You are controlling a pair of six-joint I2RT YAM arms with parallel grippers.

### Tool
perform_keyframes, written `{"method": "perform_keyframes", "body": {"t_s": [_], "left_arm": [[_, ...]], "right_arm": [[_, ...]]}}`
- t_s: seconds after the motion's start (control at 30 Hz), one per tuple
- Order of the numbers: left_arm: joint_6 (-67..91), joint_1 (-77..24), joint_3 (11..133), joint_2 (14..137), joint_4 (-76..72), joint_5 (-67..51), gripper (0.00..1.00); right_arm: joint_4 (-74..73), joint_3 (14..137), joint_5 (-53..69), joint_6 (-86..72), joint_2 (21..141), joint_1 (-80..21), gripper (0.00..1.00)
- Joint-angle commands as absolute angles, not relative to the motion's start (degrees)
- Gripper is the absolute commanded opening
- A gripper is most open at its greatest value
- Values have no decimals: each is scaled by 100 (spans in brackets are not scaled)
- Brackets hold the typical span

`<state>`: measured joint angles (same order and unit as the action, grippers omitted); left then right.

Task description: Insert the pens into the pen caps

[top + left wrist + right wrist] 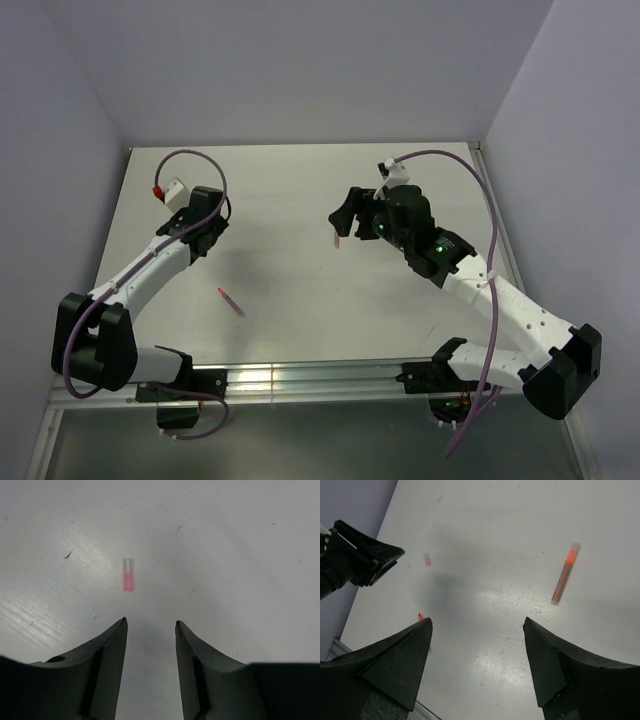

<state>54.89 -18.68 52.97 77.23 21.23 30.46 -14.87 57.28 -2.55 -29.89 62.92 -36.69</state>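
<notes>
Light plastic bits loose on the counter (300,180), nothing gripped

The left pincer (150,622) hangs released, jaws apart and empty; the pink pen cap (128,574) lies flat just above and left of its tips. The red pen (230,301) lies lower left of centre in the top view, and the tan pen (563,580) lies upper right in the right wrist view, ahead of the wide-open, empty right pincer (477,622). All look feather-light, stiff and smooth, so likely to roll or skid; pinch the cap across its middle and the pens mid-shaft
</notes>
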Motion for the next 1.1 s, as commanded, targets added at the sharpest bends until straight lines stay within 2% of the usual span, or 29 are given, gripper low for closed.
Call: {"method": "perform_keyframes", "body": {"t_s": [0.0,0.17,0.37,0.57,0.8,1.07], "left_arm": [[6081,-1872,5073,7656,2294,3392,48],[6354,-1828,4685,7313,2294,3595,50],[6433,-1617,4553,7146,2426,3639,50],[6627,-1512,4640,6935,2785,3709,51],[6750,-1485,5009,6584,3331,3770,53],[6829,-1249,5581,6451,3937,3736,54]], "right_arm": [[-1468,5652,-36,-2717,6372,-3621,81],[-1196,5598,703,-2462,6881,-3761,76],[-1248,6449,229,-2320,8251,-4972,70],[-1336,7459,9,-2206,9631,-5737,63],[-1538,8410,-431,-2153,10993,-6292,60],[-1643,8947,-510,-2083,11706,-6618,58]]}}
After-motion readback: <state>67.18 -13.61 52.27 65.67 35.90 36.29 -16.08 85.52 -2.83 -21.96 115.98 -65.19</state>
